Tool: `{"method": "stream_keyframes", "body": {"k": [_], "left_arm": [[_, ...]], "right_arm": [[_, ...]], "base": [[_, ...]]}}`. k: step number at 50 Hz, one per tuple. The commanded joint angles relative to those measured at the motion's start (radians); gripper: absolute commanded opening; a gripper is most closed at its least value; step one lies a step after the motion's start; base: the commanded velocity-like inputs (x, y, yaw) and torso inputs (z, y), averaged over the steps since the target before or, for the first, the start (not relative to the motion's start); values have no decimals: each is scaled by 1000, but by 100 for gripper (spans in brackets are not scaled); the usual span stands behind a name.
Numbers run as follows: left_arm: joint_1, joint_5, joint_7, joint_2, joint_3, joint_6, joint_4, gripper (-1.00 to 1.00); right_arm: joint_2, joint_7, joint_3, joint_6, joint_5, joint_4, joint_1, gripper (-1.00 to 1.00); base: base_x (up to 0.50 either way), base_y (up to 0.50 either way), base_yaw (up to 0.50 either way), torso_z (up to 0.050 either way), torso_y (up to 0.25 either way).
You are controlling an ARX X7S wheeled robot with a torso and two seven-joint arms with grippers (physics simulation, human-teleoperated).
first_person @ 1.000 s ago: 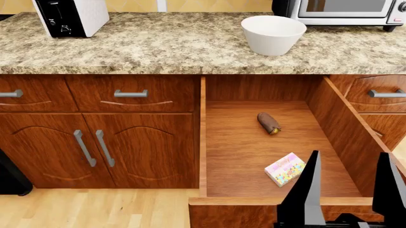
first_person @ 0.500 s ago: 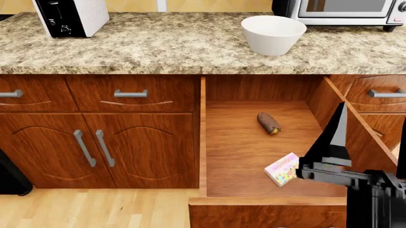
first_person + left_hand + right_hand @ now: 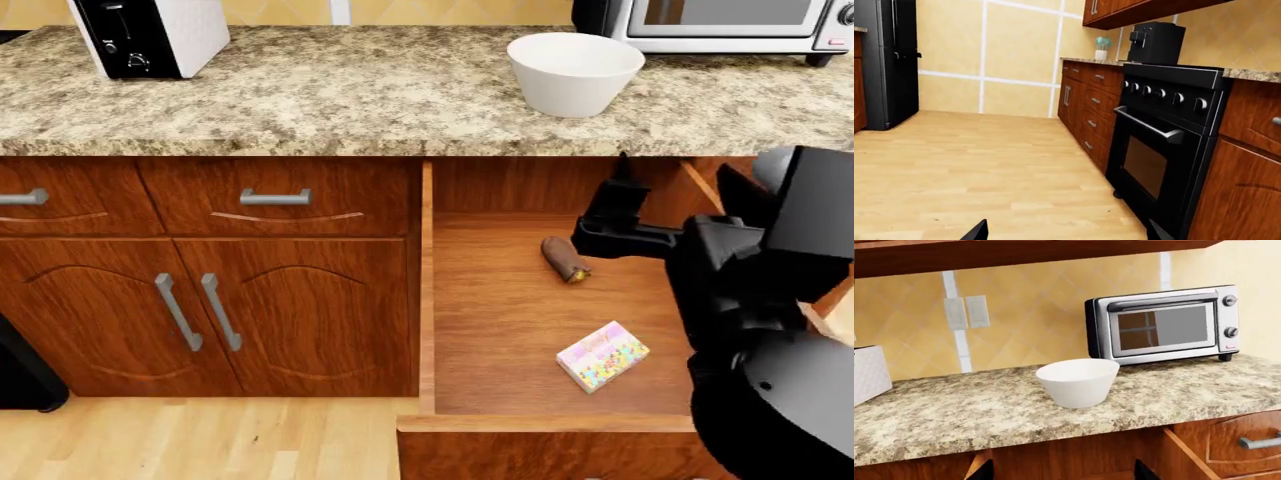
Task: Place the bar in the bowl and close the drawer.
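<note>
The dark-brown bar (image 3: 566,258) lies on the floor of the open wooden drawer (image 3: 507,320), toward its back. The white bowl (image 3: 574,70) (image 3: 1077,381) stands on the granite counter above the drawer's back. My right gripper (image 3: 674,192) (image 3: 1062,472) hangs open and empty over the drawer's back right. It is just right of the bar and points at the counter edge. In the left wrist view my left gripper (image 3: 1067,232) is open with nothing in it, above the kitchen floor. It is out of the head view.
A small colourful box (image 3: 601,355) lies in the drawer near its front. A toaster (image 3: 147,35) stands at the counter's left, and a toaster oven (image 3: 727,25) (image 3: 1164,325) is right of the bowl. A black range (image 3: 1167,130) is beside the left arm.
My right arm has risen from the bottom of the head view and reached forward over the drawer. Its gripper is now beside the bar. The bar, box and bowl have not moved.
</note>
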Motion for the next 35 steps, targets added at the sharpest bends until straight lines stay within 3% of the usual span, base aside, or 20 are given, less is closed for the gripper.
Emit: {"method": "stream_keyframes", "body": {"k": [1, 17, 35], "left_arm": [[2, -20, 33, 4, -12, 3, -3, 100], [24, -27, 62, 14, -36, -1, 29, 100], [7, -8, 60, 7, -39, -36, 38, 100]], "right_arm": [[-14, 32, -68, 150, 98, 266, 208, 100], [-100, -16, -190, 230, 48, 675, 351, 100], [-114, 26, -153, 222, 76, 708, 374, 100]], "base": [[0, 0, 0, 0, 0], [0, 0, 0, 0, 0], [60, 0, 0, 0, 0]]}}
